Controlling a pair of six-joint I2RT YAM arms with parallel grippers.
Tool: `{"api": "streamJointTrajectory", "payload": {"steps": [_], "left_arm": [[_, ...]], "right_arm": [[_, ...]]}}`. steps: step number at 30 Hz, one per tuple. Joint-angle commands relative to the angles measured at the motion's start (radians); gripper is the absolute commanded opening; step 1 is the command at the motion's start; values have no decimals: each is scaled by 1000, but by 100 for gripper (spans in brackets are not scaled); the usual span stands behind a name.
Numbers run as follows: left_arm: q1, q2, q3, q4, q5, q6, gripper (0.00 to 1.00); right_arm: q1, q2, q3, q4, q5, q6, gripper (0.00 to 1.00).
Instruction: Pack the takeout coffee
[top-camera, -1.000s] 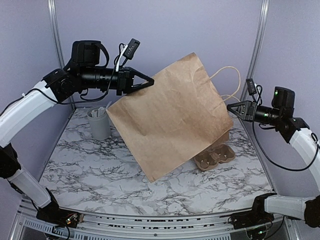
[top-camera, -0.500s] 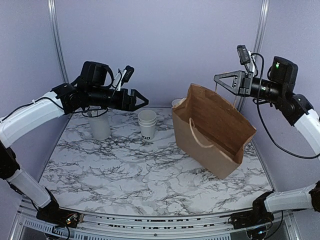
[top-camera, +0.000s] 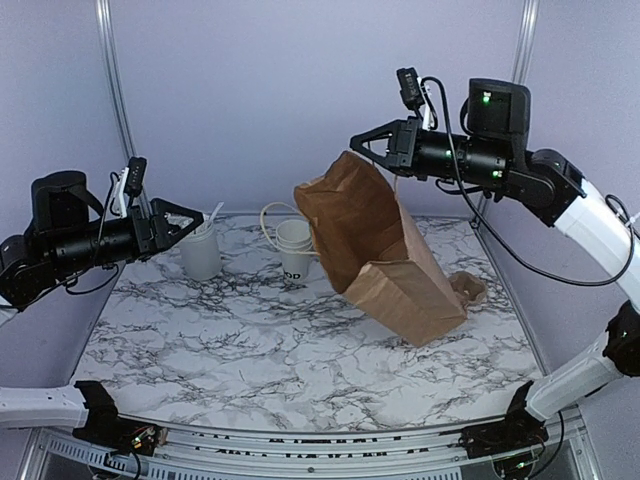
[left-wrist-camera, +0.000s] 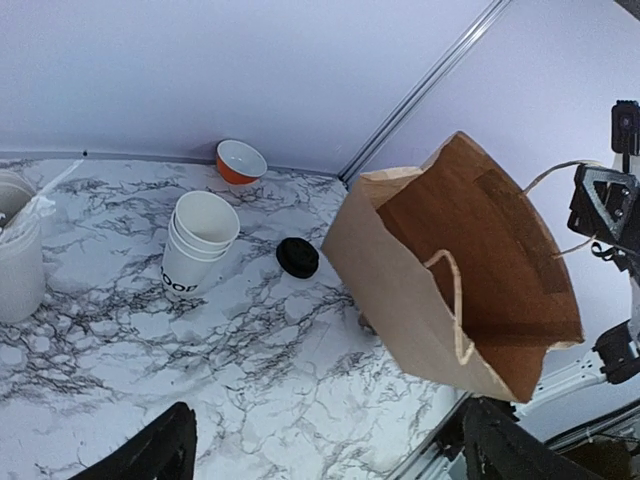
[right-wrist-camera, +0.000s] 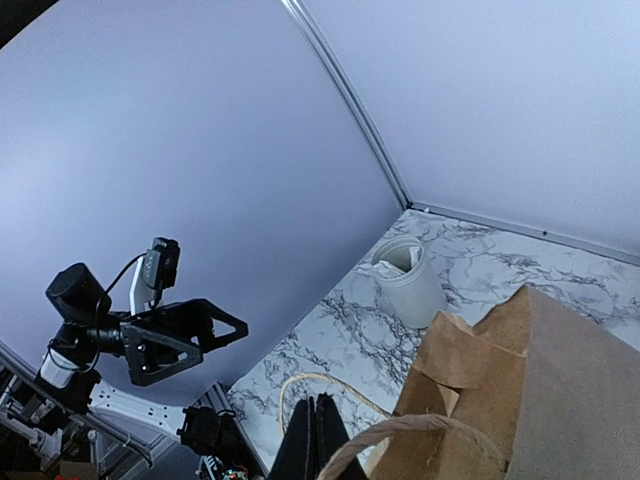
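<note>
The right hand (top-camera: 360, 141) pinches the paper bag (top-camera: 385, 250) at its top, holding it tilted. The left hand (top-camera: 196, 216) is spread and empty. The cups (top-camera: 294, 250) stand below, between both hands. Best to set the bag upright, mouth up, beside them.

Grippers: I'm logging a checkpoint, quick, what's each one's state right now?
Left gripper: open, holding nothing.
Right gripper: shut, gripping the paper bag at its top.

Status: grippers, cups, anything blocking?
Left gripper open, empty. Right gripper shut on paper bag handle, bag tilted. Cups stacked on table, unpacked. Nothing blocking them.
</note>
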Motion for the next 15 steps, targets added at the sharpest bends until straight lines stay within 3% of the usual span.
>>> {"api": "streamJointTrajectory", "payload": {"steps": [1,6,10,11,15], "left_arm": [[1,-46,-61,37,66,-186,95],[2,-35,-36,48,95,-279,93],[2,-18,3,-43,46,-222,86],[1,-15,11,-64,31,-209,82],[1,-6,20,-107,6,-201,53]], "right_arm": [[129,140,107,-29,269,41,0],[222,261,210,-17,421,84,0],[247,277,161,27,460,126,0],[253,272,142,34,466,135,0],[256,220,16,94,451,166,0]]}}
